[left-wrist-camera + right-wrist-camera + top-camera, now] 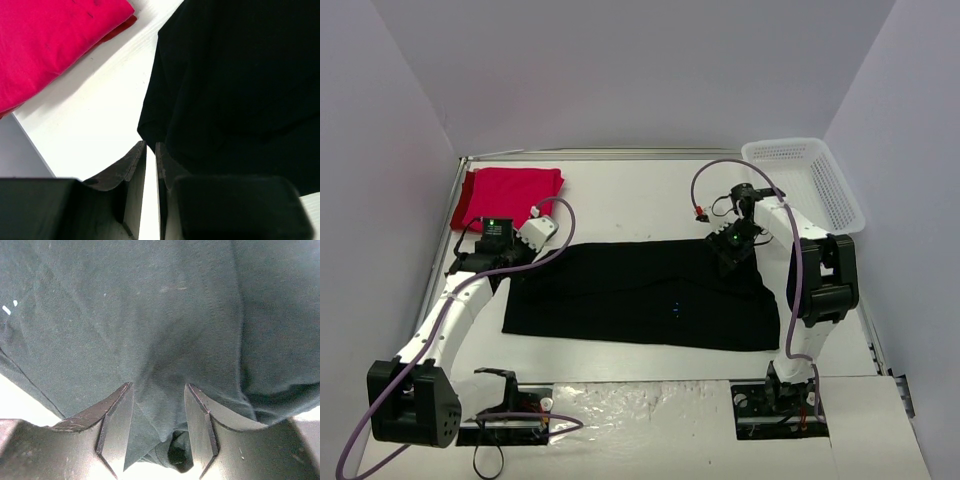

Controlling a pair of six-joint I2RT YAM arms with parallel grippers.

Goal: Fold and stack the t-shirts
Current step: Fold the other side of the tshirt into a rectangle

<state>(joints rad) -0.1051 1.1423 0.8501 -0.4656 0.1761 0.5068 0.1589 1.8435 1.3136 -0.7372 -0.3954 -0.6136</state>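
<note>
The black t-shirt [640, 295] lies flat as a wide rectangle in the middle of the table, a tiny blue mark [677, 308] on it. The red t-shirt [510, 195] sits folded at the back left. My left gripper [515, 262] is at the black shirt's back-left corner. In the left wrist view its jaws [150, 144] are shut to a sliver with only white table between them, and the black cloth [240, 75] is just ahead and to the right. My right gripper [730, 250] is low over the shirt's back-right part, open [160, 385], with a loose fold of black cloth [150, 305] bunched between its fingers.
A white mesh basket [820, 170] stands at the back right corner. The folded red shirt [45, 40] lies close to the left gripper, across a strip of bare table [100, 110]. Grey walls enclose the table on three sides.
</note>
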